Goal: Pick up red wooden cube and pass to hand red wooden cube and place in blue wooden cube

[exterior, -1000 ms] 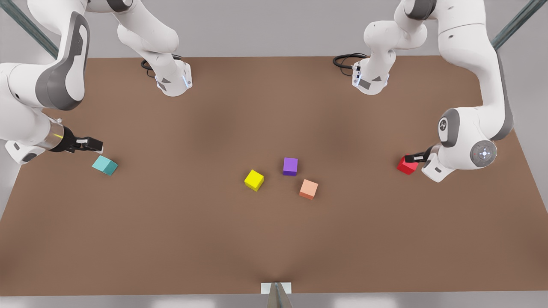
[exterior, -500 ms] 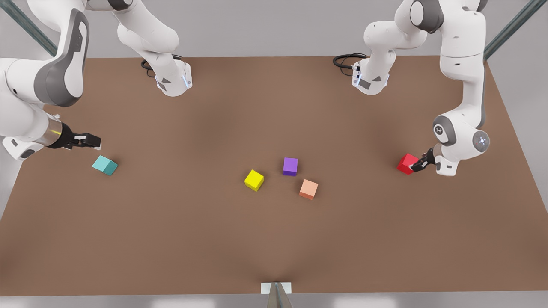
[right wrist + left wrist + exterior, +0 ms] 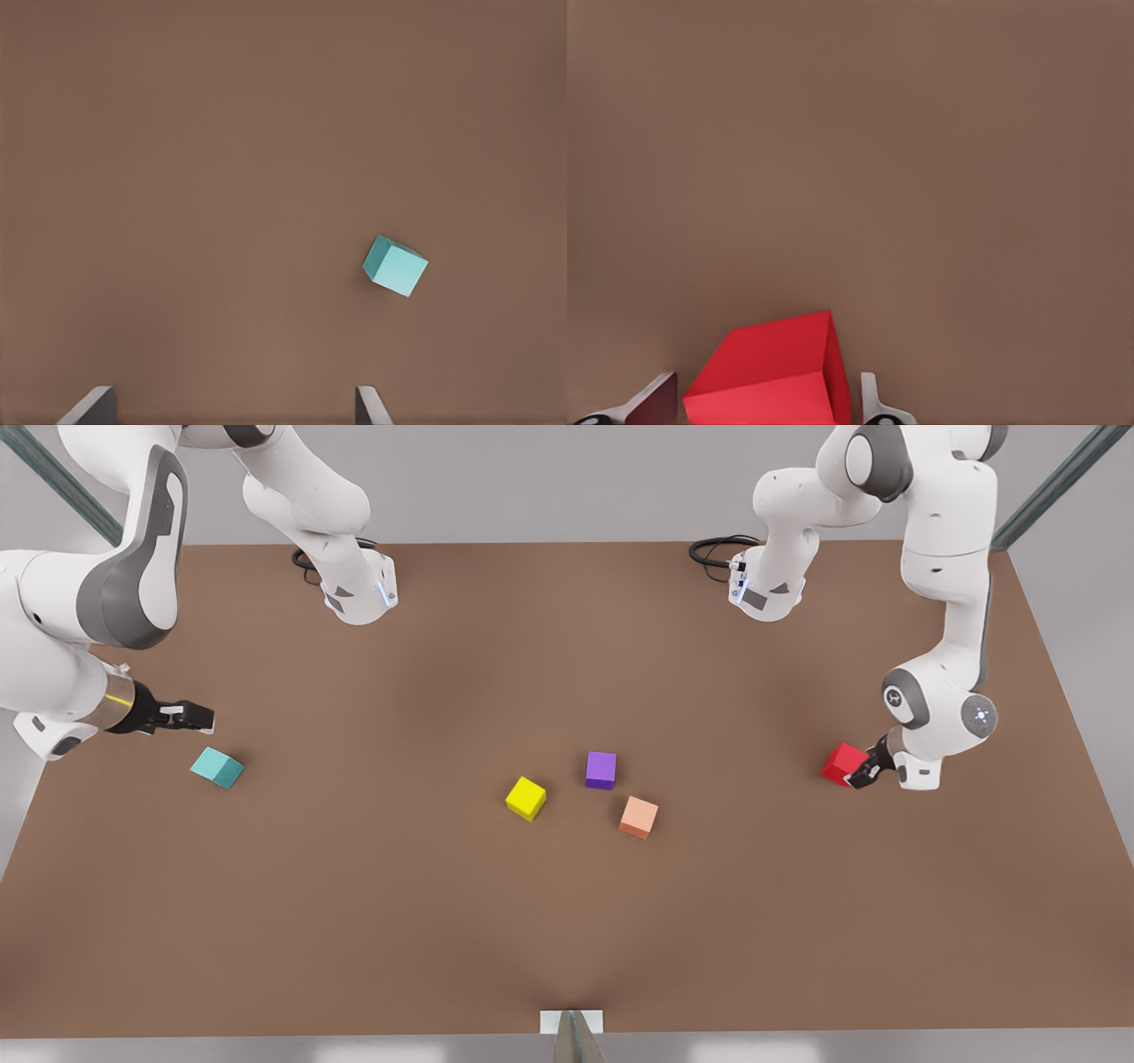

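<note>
Front view puts your left gripper (image 3: 858, 775) at its right side, low over the brown table (image 3: 567, 921), with the small bright red wooden cube (image 3: 842, 763) right at the black fingertips. From your left wrist view, that red wooden cube (image 3: 772, 376) sits between the two fingers (image 3: 648, 403), one on each side; a thin strip of table shows between the cube and each pad, so the jaws are spread around it rather than pressing on it. You see the cube resting on the table, turned at an angle to the fingers.

Your right gripper (image 3: 197, 717) is at the front view's left, hanging above the table with its jaws spread and nothing between them. The small teal wooden cube (image 3: 217, 767) lies on the table near it, apart from the fingertips. In your right wrist view the teal cube (image 3: 394, 266) sits ahead of the two open fingertips (image 3: 90, 405) and off toward one of them, not between them.

Around the middle of the table you have three more small cubes, well apart from both grippers: a yellow cube (image 3: 526, 798), a purple cube (image 3: 601, 770) just beside it toward the front view's right, and a pale orange-peach cube (image 3: 639, 817) near the purple one. None of the three touches another.
</note>
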